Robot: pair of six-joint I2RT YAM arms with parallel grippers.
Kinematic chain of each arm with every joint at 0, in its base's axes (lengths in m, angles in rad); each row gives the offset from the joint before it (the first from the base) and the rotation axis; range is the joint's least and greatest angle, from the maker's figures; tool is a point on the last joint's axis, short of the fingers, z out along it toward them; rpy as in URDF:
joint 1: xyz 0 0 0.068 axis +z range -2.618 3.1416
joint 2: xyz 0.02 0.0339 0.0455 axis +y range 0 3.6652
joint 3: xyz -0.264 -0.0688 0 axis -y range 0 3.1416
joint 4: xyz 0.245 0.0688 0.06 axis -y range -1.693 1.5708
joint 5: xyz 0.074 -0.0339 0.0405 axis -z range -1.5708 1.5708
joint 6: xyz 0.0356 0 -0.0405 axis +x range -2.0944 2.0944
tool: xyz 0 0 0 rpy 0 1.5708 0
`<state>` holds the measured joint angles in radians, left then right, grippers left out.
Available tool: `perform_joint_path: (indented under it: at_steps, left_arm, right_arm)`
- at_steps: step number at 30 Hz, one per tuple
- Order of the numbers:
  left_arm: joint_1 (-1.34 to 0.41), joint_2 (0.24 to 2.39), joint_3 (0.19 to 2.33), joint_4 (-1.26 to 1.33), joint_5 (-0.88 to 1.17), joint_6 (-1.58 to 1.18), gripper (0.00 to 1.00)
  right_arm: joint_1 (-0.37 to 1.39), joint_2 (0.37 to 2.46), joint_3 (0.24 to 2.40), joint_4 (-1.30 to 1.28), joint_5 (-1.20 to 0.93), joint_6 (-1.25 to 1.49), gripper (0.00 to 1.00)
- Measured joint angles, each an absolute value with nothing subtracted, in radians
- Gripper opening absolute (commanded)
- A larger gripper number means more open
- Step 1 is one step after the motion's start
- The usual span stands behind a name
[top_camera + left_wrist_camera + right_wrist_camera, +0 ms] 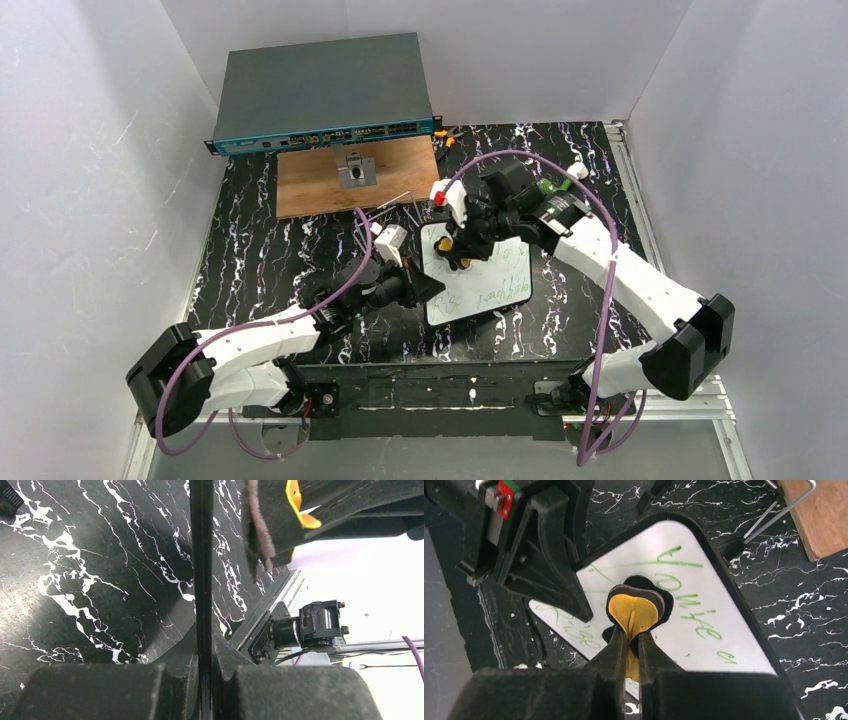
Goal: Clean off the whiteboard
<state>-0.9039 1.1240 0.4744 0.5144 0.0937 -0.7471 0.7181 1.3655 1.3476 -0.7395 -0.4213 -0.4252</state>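
The main risk is sitting at the right gripper (632,636). It is pinching the eraser (634,611) only by its folded yellow back, so a hard sideways stroke could be twisting the pad in the fingers or rolling it off its felt face. The result would be smears rather than cleared ink. Pressing too hard is the other hazard, because the whiteboard (734,625) is being held by one edge only. A strong push could be levering it out of the left gripper (202,636). The two grippers are also working close together, so a wide sweep toward the held edge is risking a collision.

Both grippers are pressed together. The right one is clamping the eraser, whose dark felt appears to be resting on the board near its far left corner, beside the green writing (684,597). The left one is nipping the board's thin black rim, seen edge-on in its wrist view.

The whiteboard is being held up above the bench between the two arms. Green words are showing across much of its face, so I am judging the wiping as barely begun. The brown wooden panel (819,515) is lying beyond the board's far corner, apart from it.
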Motion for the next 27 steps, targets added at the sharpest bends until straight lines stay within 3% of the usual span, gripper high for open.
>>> perform_joint_path:
  at_steps: [20,27]
  left_arm:
    - [-0.896,1.177,0.474,0.569,0.108,-0.779,0.0]
    - [-0.895,1.227,0.474,0.628,0.125,-0.774,0.0]
  right_arm:
    - [0.814,1.448,1.406,-0.654,-0.129,-0.347,0.01]
    - [0.809,1.444,1.406,-0.691,-0.186,-0.425,0.01]
